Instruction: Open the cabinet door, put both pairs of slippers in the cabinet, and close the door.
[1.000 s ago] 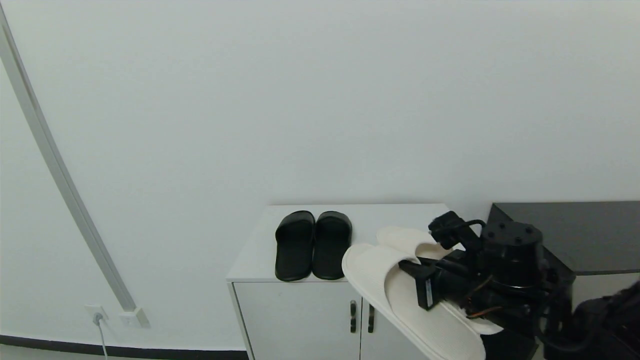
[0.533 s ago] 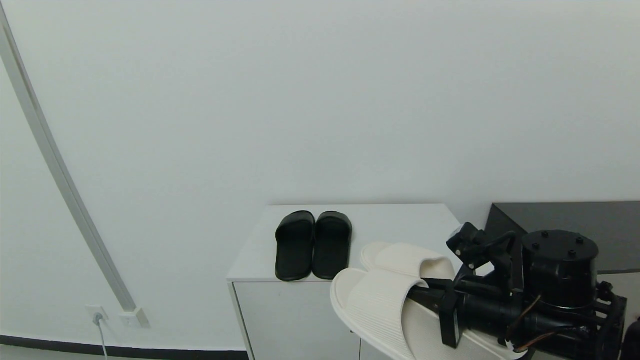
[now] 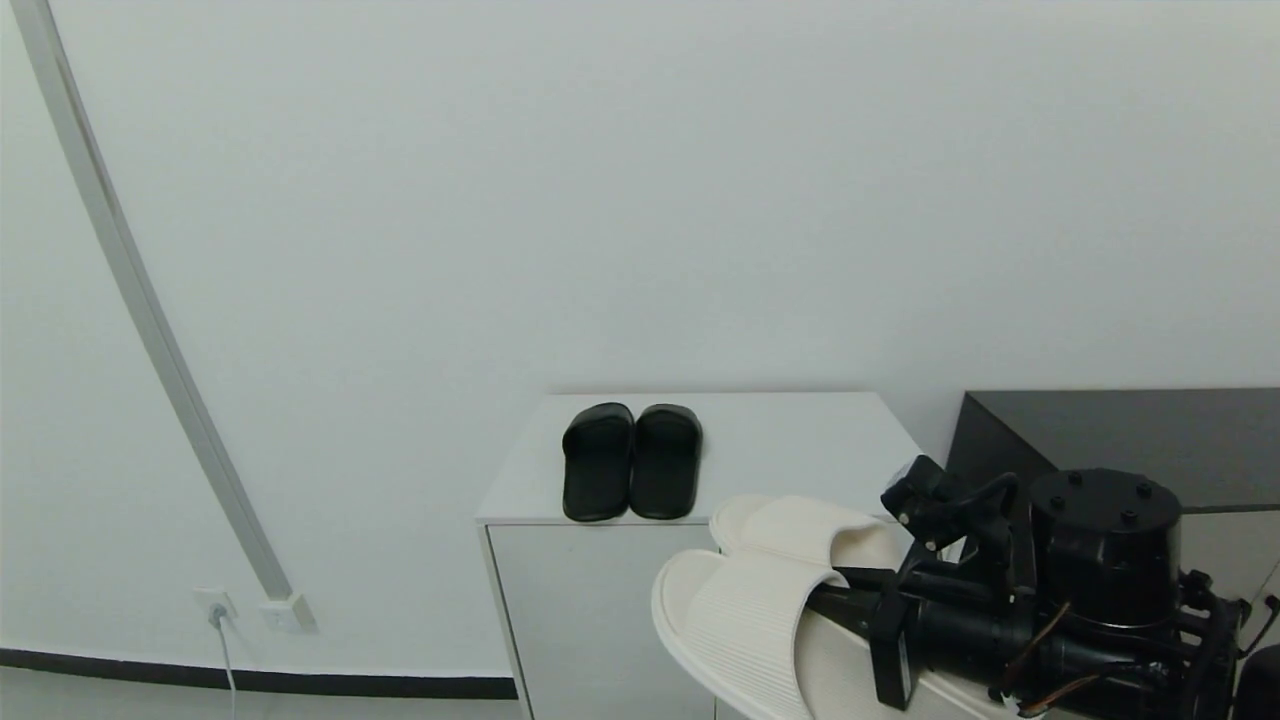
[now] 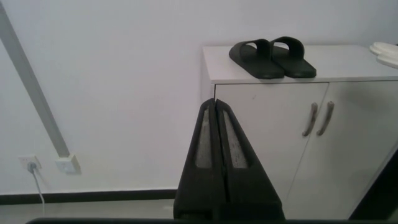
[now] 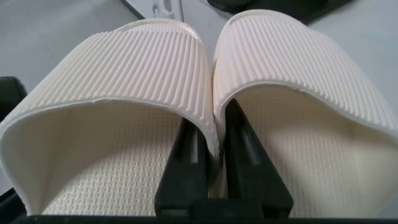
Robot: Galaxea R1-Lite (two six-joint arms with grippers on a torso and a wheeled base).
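A pair of black slippers lies on top of the white cabinet, near its front edge. In the left wrist view both cabinet doors are closed, with two grey handles at the middle. My right gripper is shut on the pair of white slippers, held in the air in front of the cabinet's right half. Each of its fingers reaches under a strap and they pinch the white slippers' inner walls together. My left gripper is shut with nothing in it, some way in front of the cabinet, left of the doors.
A dark table stands right of the cabinet, against the wall. A grey trunking strip runs down the wall to a socket with a cable at the lower left. Bare wall and floor lie left of the cabinet.
My right gripper has carried the white slippers toward me, at about the same height. The head camera has also drawn back a little, so the cabinet looks smaller.
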